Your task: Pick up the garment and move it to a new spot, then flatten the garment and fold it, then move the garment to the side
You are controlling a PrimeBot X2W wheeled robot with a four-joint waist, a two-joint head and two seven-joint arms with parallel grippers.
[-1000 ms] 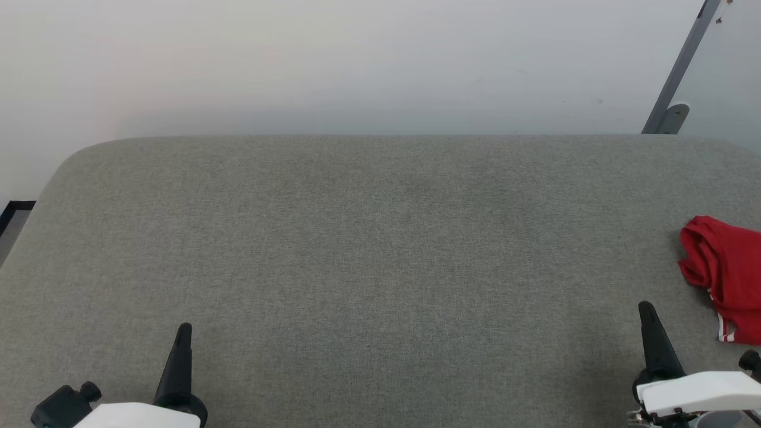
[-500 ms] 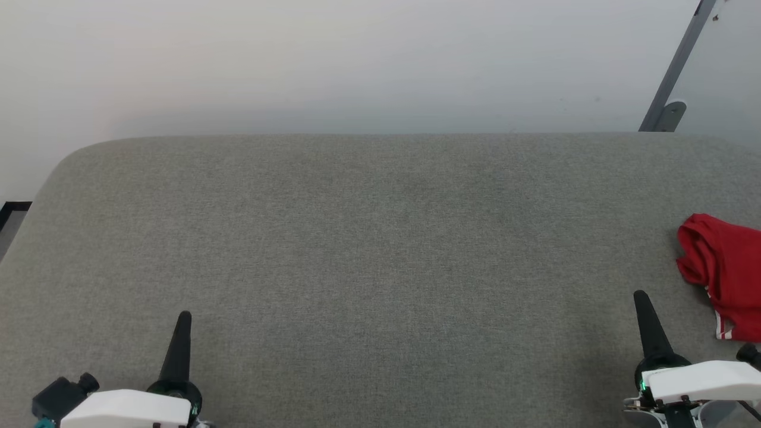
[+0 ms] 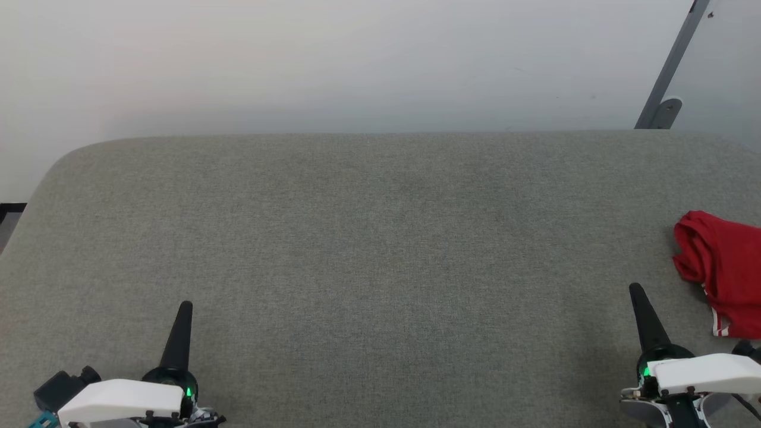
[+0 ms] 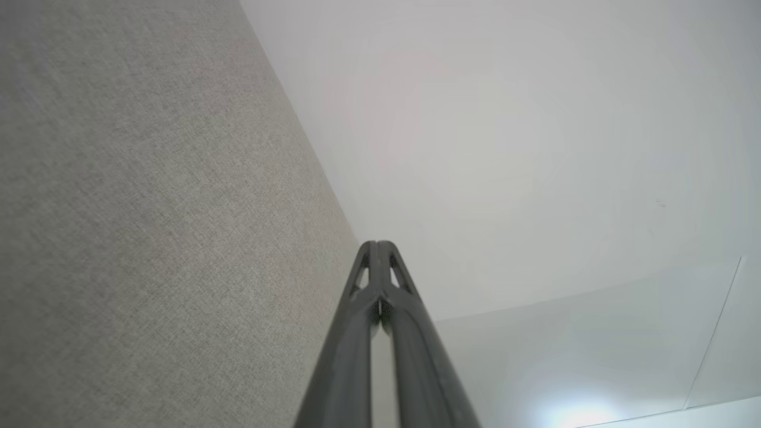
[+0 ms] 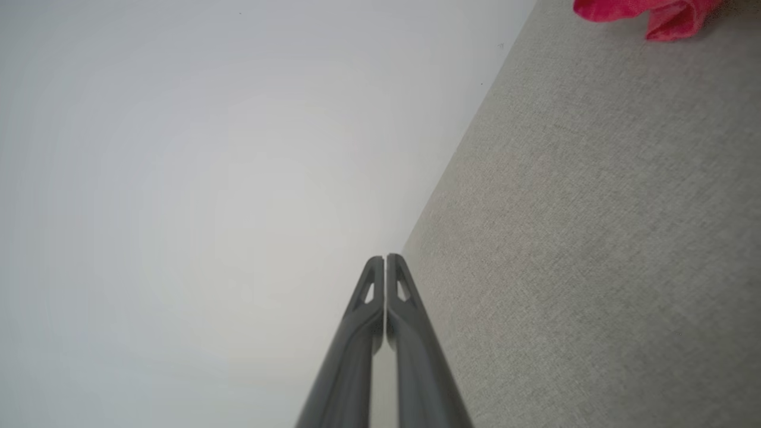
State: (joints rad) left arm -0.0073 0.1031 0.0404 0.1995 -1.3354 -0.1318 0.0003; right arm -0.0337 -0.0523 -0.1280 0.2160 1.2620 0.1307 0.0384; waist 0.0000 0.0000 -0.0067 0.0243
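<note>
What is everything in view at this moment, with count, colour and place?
garment: one, red with thin white stripe trim, bunched at the right edge of the padded surface
padded surface: one, grey fabric, across the middle of the head view
wall: one, pale, behind the surface
metal bar: one, grey, slanting at the upper right
left hand: one, dark fingers shut, lower left, holding nothing
right hand: one, dark fingers shut, lower right, left of the garment and apart from it

Grey fabric surface (image 3: 380, 238); pale wall (image 3: 357, 59) behind; metal strut (image 3: 672, 65) far right.
</note>
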